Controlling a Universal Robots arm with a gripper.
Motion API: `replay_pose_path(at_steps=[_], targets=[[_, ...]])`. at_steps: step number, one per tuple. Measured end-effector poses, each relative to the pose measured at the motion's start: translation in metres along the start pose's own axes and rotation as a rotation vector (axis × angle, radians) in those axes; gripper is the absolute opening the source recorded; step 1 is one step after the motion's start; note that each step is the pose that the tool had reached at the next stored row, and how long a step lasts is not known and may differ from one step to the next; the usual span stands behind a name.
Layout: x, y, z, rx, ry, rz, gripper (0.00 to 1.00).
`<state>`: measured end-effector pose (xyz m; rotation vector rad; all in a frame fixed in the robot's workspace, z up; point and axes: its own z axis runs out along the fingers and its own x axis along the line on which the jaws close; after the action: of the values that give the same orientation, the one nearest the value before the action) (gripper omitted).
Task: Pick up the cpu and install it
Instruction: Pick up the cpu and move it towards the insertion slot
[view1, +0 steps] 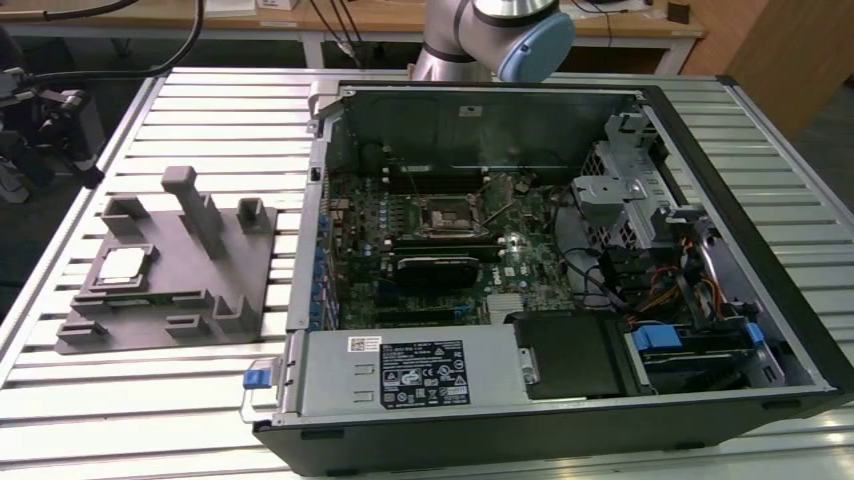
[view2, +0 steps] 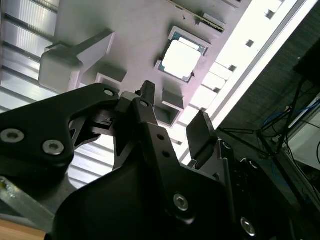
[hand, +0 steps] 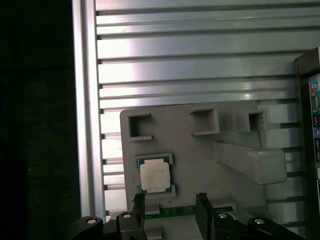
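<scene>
— Where is the cpu (view1: 123, 266) now?
— It lies flat in a shallow recess of the grey tray (view1: 167, 278), which stands on the slatted worktop (view1: 134, 420), at the exterior view's left of the open computer case (view1: 534, 440).
— How does it look?
— It is a small square chip. The metal top is silvery and shines pale. The rim seems greenish, but the glare makes this hard to judge.
— And the claw (hand: 170, 206)?
— In the first wrist view it hangs over the tray, near the chip but apart from it. Its fingers are partly open, with nothing between them.
</scene>
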<state>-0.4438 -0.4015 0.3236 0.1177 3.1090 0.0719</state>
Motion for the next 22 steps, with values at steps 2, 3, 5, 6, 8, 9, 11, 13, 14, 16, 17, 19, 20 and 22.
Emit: replay_pose_path(at_steps=[2,3,5,6,8,9,11,13,14,16,17,19,20,22], targets=[[0.0,0.0,0.0007,0.0,0.0,0.0,0.53],[0.0,-0.0001,0.0012,-0.0001,-0.0001,0.0,0.53],[0.0,-0.0001,0.0019,0.0,-0.0001,0.0,0.53],[0.0,-0.0001,0.0023,0.0,-0.0001,0.0,0.53],[0.0001,-0.0002,0.0031,0.0,-0.0001,0.0,0.53],[0.0001,-0.0002,0.0035,0.0,-0.0001,0.0,0.53],[0.0001,-0.0002,0.0043,-0.0001,-0.0001,0.0,0.53],[0.0001,-0.0003,0.0051,0.0,-0.0001,0.0,0.53],[0.0002,-0.0003,0.0056,-0.0001,-0.0001,0.0,0.53],[0.0002,-0.0003,0.0064,0.0,-0.0001,0.0,0.53],[0.0002,-0.0003,0.0068,0.0,-0.0001,0.0,0.53],[0.0002,-0.0004,0.0077,0.0,-0.0001,0.0,0.53],[0.0002,-0.0004,0.0082,-0.0001,-0.0001,0.0,0.53],[0.0003,-0.0005,0.0094,-0.0001,-0.0001,0.0,0.53]])
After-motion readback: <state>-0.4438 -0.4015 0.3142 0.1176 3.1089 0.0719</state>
